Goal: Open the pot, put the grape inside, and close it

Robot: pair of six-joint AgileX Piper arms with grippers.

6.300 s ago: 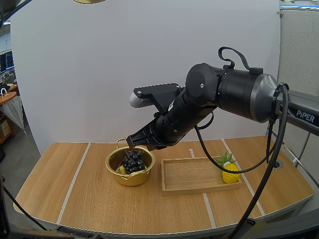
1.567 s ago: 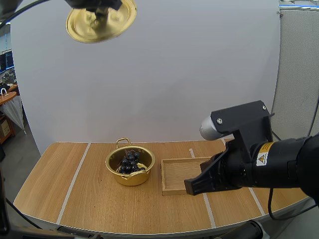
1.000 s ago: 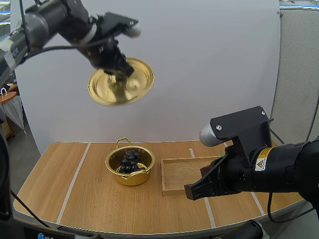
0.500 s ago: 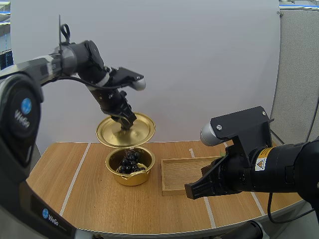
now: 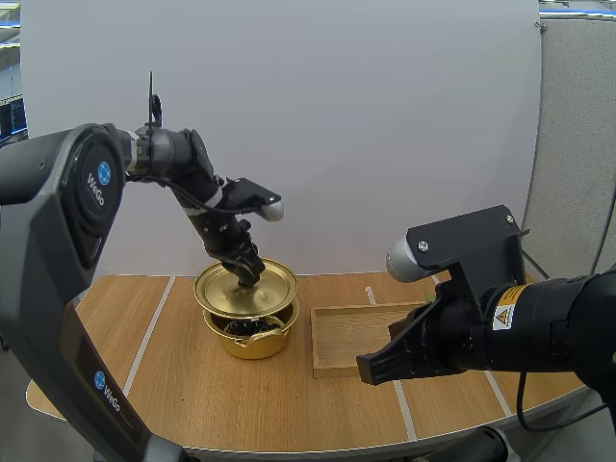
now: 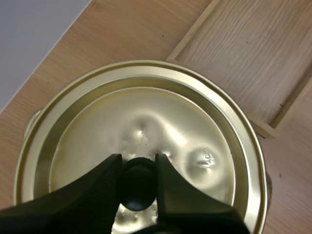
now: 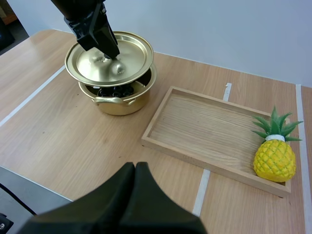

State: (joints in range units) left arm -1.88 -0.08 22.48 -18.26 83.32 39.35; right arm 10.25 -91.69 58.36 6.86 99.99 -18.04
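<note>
A lab test bench — a wooden table marked with white tape lines, a white screen behind, a grey partition beside.

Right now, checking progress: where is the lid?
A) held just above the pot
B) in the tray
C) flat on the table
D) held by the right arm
A: the left jaws pinch the knob of the lid, and grapes show in the gap under it, above the pot.

lid: shiny gold, black knob | pot: gold | grapes: black | wooden tray: pale grain | pineapple: yellow, green leaves | worktop: light wood, white stripes
</note>
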